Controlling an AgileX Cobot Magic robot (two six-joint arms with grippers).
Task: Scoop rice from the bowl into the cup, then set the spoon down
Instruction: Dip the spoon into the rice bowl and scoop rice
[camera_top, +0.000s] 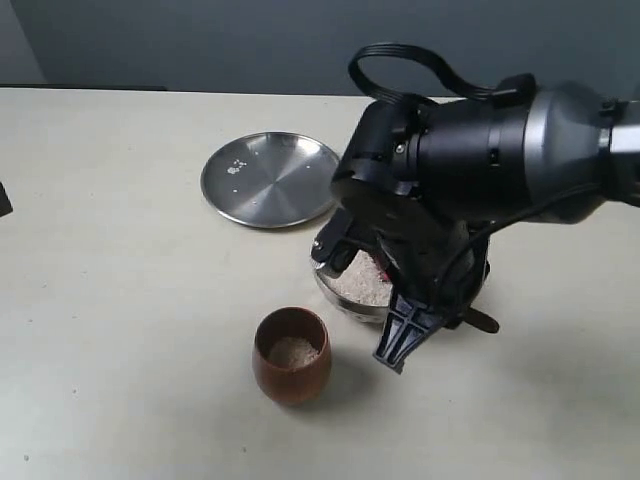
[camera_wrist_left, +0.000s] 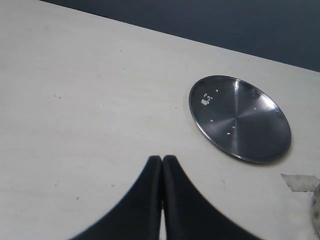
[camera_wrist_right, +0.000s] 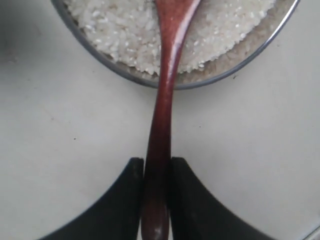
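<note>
My right claw (camera_wrist_right: 156, 164) clamps the spoon (camera_wrist_right: 162, 110); ahead, its head seems sunk in the rice (camera_wrist_right: 115, 30); the handle sits straight between the fingers.

Right arm (camera_top: 500, 150): bulky, rounded black housing, slightly glossy, filling the upper right of the exterior frame.
Segment (camera_top: 545, 140): black cylindrical section, far right.
Cable (camera_top: 400, 58): black, looping above the housing, top centre-right.
Right gripper (camera_wrist_right: 156, 162): two matte black fingers, curved and tapering, bottom of the frame.
Left gripper (camera_wrist_left: 162, 159): matching black, curved, tapered fingers, bottom centre.
</note>
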